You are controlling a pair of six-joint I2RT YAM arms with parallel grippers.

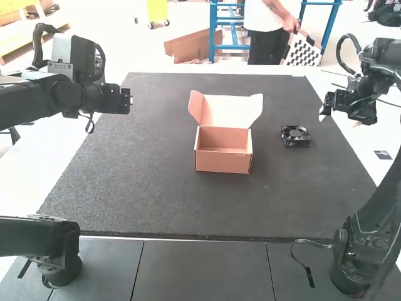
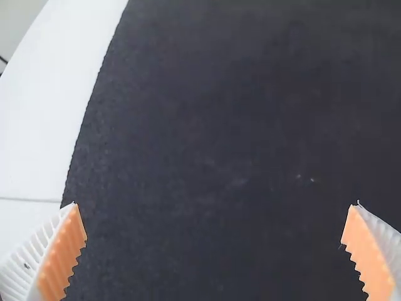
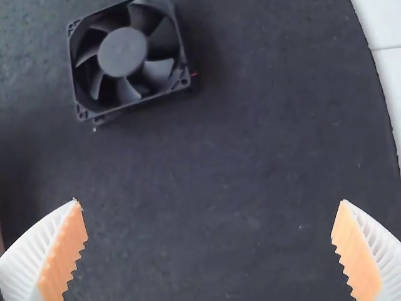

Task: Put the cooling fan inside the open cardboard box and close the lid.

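Note:
A small open cardboard box (image 1: 223,149) stands near the middle of the black mat, its lid flap raised at the back. The black square cooling fan (image 1: 295,135) lies flat on the mat to the box's right; in the right wrist view the cooling fan (image 3: 128,58) lies ahead of the fingers. My right gripper (image 3: 207,251) hovers above the mat to the right of the fan, open, its orange pads (image 3: 62,251) wide apart with nothing between them. My left gripper (image 2: 213,254) hangs over the mat's left side, open and empty, well left of the box.
The black mat (image 1: 138,175) covers most of the table, with white table surface (image 2: 37,94) along its left edge and beyond its right edge. Bare mat lies in front of the box and on its left.

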